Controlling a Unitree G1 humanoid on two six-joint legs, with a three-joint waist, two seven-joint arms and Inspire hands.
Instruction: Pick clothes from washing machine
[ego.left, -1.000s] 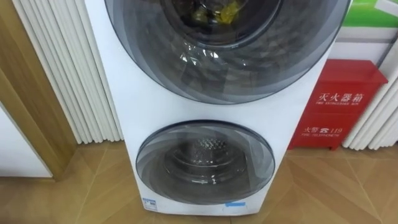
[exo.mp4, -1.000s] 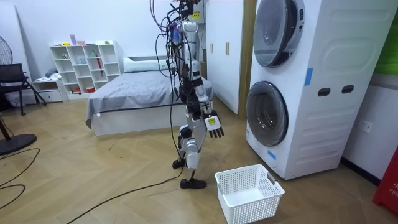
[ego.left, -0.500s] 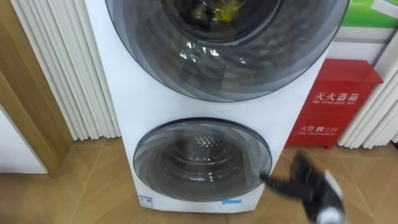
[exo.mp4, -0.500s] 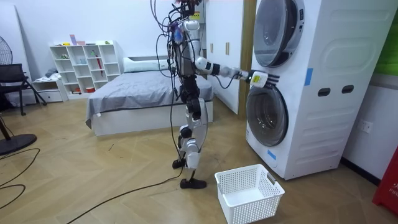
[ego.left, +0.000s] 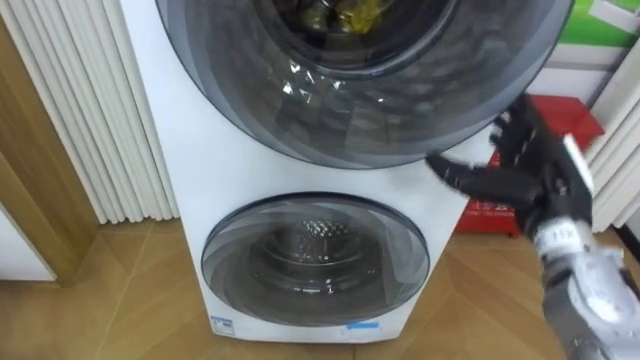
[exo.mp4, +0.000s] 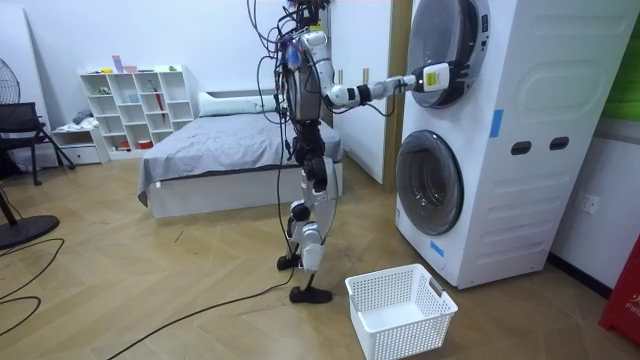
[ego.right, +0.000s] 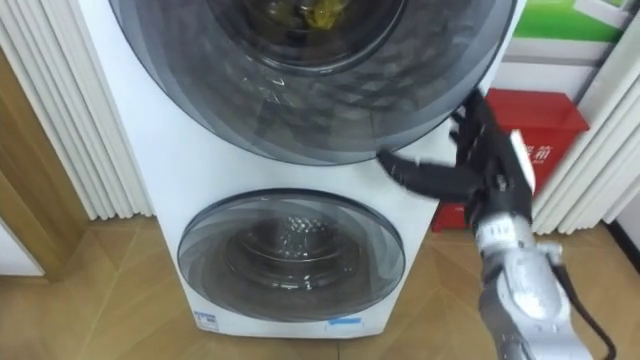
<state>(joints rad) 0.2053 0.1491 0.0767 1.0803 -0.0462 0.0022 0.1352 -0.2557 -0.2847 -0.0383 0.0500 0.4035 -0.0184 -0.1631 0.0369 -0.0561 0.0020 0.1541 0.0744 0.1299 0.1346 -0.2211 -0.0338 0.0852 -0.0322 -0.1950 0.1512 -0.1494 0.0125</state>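
Raised from the height of the lower door half a second ago, the right hand (ego.left: 528, 168) now sits up beside the lower right rim of the upper door (ego.left: 360, 95) of the stacked washing machine (exo.mp4: 520, 130). The room view shows the same lift: the arm, which was reaching level with the join between the two drums, now stretches higher, to the upper porthole. The hand is open, its dark fingers (ego.left: 445, 168) spread and fairly straight, with the foremost one pointing in at the door's edge. Whether it touches the rim or stops just short cannot be told. Nothing is held. The clothes (ego.left: 345, 12), a dark and yellowish bundle, lie behind the glass in the upper drum, and that door looks shut. The lower door (ego.left: 315, 262) is shut too, and its drum looks bare. The robot stands upright on the wooden floor a step back from the machine, with the white laundry basket (exo.mp4: 400, 310) on the floor between it and the machine. By the look of it, the reach has been corrected to the drum that holds the laundry, and the next job is to get the fingers behind the door's edge and swing it open; none of the clothes is out yet.
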